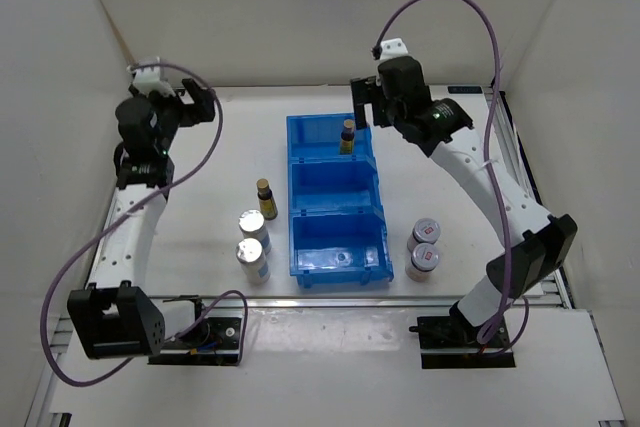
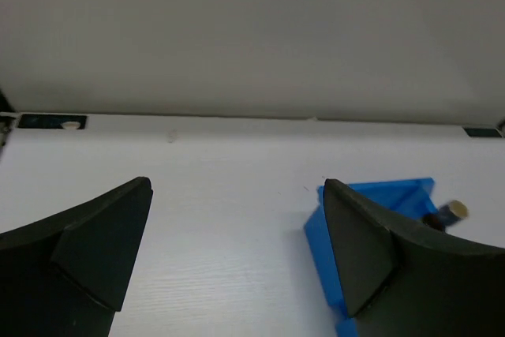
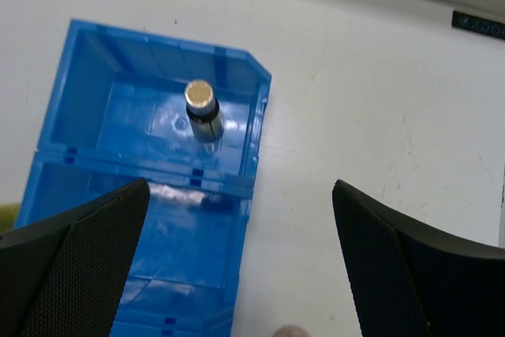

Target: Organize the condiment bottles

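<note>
Right claw [image 3: 239, 187] hangs released above the blue plastic three-compartment bin [image 3: 134, 120]; a small dark amber bottle [image 3: 201, 108] stands in its end compartment just ahead. Left claw [image 2: 237, 187] released over white table [image 2: 221, 163], white walls [image 2: 252, 29] around.

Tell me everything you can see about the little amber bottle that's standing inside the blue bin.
The amber bottle is small, dark brown and glassy-looking, with a round cap whose top reads pale gold above a dark collar. It stands upright in the far compartment of the blue bin, alone there, on its floor. Nothing grips it; the right gripper hangs open above.
</note>
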